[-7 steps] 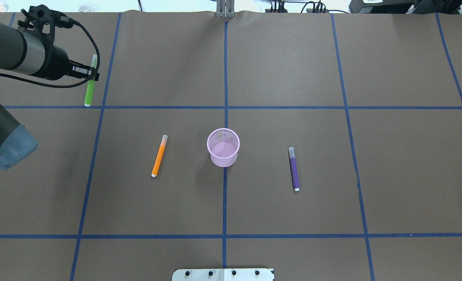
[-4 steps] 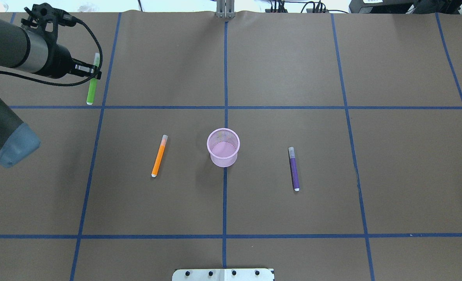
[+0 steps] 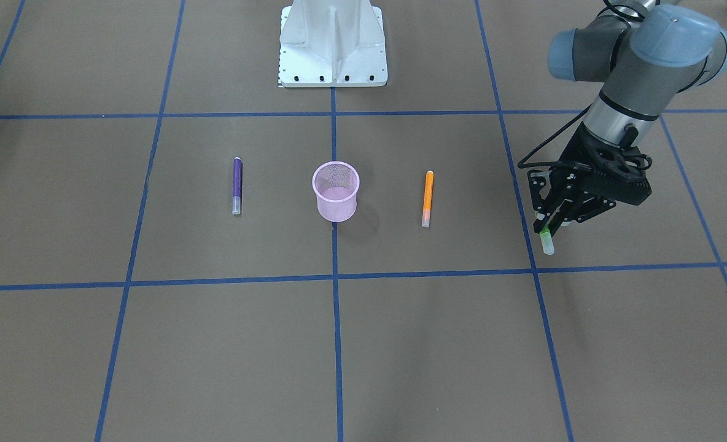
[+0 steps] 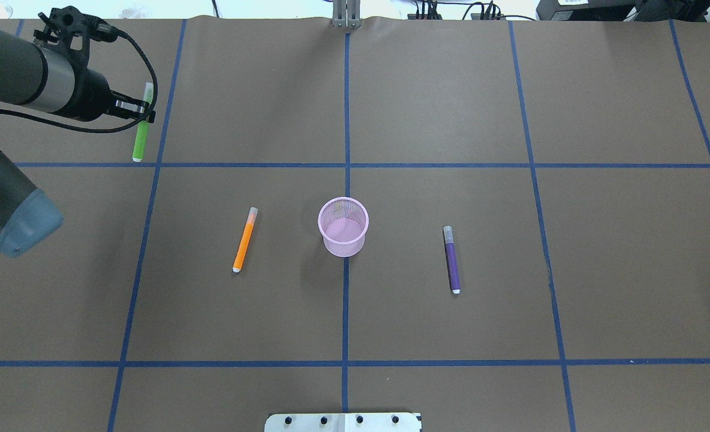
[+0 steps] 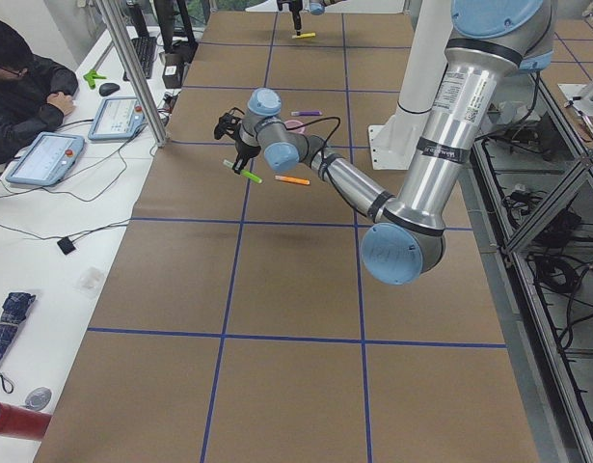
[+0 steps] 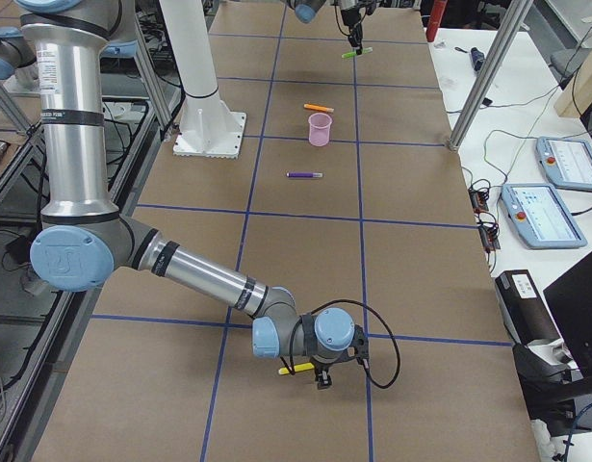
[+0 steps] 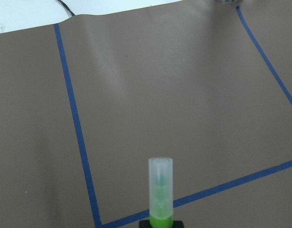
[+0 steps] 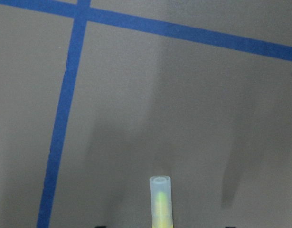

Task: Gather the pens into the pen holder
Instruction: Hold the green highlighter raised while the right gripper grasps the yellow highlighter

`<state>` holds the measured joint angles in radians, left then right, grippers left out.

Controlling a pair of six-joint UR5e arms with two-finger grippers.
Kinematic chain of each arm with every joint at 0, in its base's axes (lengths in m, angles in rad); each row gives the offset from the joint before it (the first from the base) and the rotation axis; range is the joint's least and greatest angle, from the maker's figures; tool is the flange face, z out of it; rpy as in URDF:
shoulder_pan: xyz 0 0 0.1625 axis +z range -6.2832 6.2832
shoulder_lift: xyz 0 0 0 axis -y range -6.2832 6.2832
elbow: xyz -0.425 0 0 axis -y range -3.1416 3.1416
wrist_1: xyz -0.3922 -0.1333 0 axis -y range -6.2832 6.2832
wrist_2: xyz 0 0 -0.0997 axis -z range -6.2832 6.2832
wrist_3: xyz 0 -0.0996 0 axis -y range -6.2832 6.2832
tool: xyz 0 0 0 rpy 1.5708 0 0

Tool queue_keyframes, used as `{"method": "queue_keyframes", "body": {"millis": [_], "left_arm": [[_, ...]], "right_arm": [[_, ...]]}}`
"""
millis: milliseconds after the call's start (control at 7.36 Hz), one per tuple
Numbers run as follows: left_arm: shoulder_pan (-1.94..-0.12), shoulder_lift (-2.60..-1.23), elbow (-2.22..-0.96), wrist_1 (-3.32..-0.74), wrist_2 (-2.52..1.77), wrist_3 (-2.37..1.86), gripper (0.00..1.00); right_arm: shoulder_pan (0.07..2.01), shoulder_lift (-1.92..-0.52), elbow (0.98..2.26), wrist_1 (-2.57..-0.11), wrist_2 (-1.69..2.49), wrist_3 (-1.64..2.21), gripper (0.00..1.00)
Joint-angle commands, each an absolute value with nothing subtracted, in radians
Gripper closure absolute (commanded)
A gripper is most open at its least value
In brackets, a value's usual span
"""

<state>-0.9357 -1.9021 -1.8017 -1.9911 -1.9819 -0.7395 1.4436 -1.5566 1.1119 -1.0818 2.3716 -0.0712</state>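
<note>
A seated operator (image 5: 21, 82) sits by two tablets (image 5: 45, 159) beside the brown table (image 4: 451, 90) gridded with blue tape (image 4: 346, 120).

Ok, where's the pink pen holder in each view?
Front-facing: pen holder centre.
Overhead: pen holder centre.
Exterior left: pen holder upper middle, partly hidden.
Exterior right: pen holder upper middle.
Left wrist: not in it.
Right wrist: not in it.
Landmark: orange pen lying beside it.
</note>
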Motion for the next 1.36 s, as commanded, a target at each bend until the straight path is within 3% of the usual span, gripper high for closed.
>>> {"method": "queue_keyframes", "body": {"millis": [0,815,1223], "left_arm": [[-0.936,-1.902,-1.801,-1.991,-1.982,-0.738,1.00],[-0.936,-1.901,-1.801,-1.991,-1.983,-0.738,1.00],[-0.936,-1.901,-1.801,-1.991,-1.983,-0.738,1.00]], "right_arm": [[1.434,-1.555,1.109,-1.081,2.370,-0.071,0.21],[1.422,-1.554,1.100,-1.081,2.370,-0.071,0.48],[1.420,-1.554,1.100,-1.081,2.368,-0.072,0.50]]}}
